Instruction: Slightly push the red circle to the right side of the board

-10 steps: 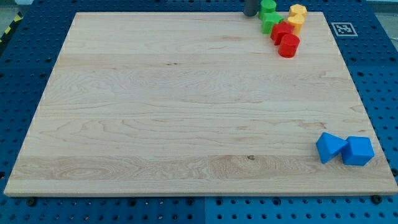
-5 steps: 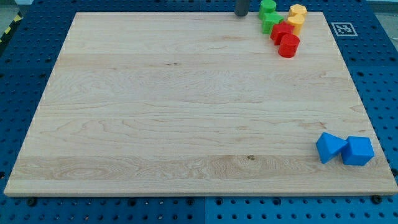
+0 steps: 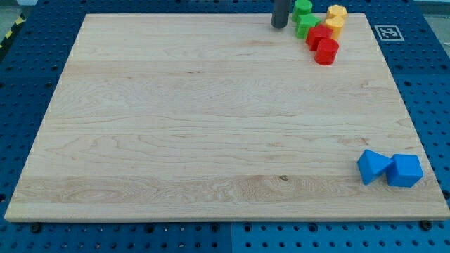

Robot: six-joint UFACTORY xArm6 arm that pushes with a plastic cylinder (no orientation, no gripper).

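Camera view: my tip (image 3: 279,26) rests on the desk (image 3: 211,126) at the view's top, left of the green blocks (image 3: 304,19); it has no jaws. The red circle (image 3: 326,51), upper right, looks light, rigid; push its left face.

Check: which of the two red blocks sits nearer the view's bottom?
The red circle; the other red block sits above it, against the green and yellow blocks.

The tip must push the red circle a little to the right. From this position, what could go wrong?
My tip is left of the green blocks, not beside the red circle; pushing straight right would likely move them instead. The red circle touches another red block, which may get dragged along. The yellow blocks are packed close and may get disturbed.
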